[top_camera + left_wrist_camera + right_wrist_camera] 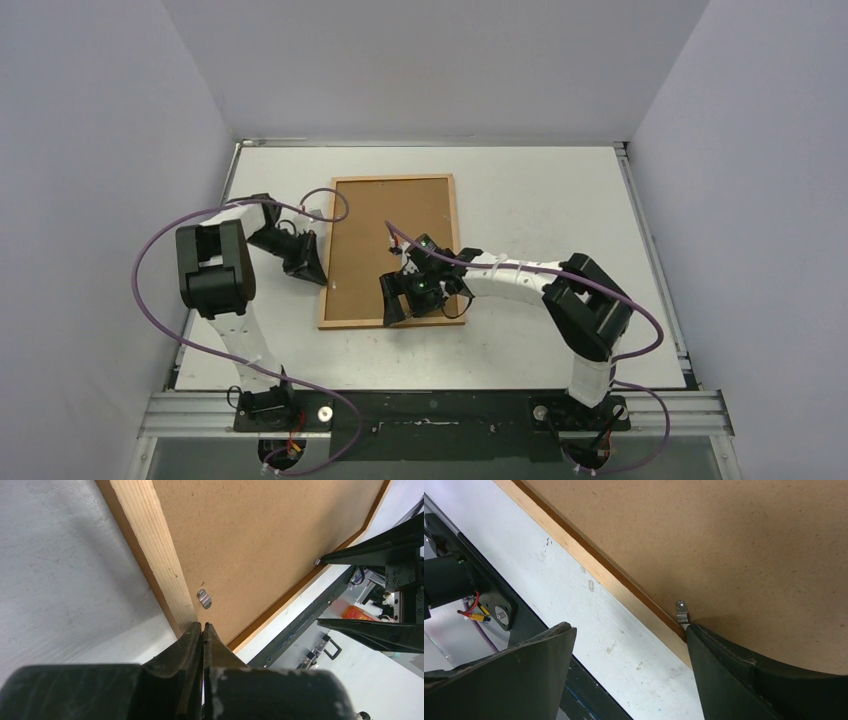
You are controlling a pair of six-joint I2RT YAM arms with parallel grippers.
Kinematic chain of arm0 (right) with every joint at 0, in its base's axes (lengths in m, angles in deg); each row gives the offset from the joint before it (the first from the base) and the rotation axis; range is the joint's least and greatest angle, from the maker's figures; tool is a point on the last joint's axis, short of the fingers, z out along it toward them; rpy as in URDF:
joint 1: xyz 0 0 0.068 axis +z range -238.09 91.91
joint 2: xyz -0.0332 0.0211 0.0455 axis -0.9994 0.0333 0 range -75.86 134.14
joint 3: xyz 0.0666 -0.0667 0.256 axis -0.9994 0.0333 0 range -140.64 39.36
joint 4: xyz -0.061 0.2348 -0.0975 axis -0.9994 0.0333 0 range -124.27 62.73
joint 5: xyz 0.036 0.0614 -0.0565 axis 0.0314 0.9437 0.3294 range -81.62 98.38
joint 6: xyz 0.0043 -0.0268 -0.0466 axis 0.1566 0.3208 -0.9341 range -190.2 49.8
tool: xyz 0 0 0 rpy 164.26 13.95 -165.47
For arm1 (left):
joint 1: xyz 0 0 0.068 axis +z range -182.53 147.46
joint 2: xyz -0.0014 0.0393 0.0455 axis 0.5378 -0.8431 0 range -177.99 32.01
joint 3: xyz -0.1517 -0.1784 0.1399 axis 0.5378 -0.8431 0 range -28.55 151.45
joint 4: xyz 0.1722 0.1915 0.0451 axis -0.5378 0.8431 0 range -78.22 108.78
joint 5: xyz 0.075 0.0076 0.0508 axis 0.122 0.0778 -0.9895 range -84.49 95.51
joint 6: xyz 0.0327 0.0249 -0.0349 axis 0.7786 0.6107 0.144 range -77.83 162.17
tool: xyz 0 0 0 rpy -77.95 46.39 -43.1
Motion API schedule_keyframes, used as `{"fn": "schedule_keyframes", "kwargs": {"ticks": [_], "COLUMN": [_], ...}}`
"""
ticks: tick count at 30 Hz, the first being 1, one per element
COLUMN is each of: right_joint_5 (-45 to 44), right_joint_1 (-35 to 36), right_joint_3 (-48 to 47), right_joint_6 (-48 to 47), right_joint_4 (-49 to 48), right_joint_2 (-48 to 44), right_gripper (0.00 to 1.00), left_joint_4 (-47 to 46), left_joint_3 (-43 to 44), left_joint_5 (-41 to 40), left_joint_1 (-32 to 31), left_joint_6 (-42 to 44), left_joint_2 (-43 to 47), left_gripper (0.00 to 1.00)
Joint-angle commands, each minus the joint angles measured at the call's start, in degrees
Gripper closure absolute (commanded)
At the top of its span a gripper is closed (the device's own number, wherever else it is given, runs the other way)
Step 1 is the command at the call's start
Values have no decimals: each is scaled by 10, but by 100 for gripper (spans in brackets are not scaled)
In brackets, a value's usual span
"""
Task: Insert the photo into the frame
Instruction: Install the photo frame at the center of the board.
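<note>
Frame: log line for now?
frame back up, backing in | left gripper shut at left rail | right gripper open by near-rail clip | photo unseen

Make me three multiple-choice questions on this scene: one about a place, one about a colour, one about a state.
1. Where is the frame? A flat on the table; B propped against the wall; C held in the air.
2. What colour is the sheet filling it? A white; B brown; C green.
3. The left gripper is: A wide open; B shut; C out of view.
Answers: A, the top view shows it lying flat; B, plain brown fibreboard; B, the left wrist view shows no gap.
</note>
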Motion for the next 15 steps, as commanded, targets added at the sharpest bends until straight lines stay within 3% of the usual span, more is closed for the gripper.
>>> {"fn": "schedule_keyframes", "kwargs": {"ticks": [1, 15], "right_joint_5": [12, 49], "right_joint_1": [4, 17], "right_joint_3": [7, 2], "right_joint_6": [9, 23], "right_joint_4": [-26, -46], "right_joint_2": [8, 20], "right_gripper": [16, 17], "left_joint_4": [-20, -29], "left_joint_3": [-4, -13], "left_joint_5": [5, 7], "left_joint_1": [-3, -8], "left_joint_6": [1, -2], "left_joint_2": [7, 18], "left_gripper": [100, 100]}}
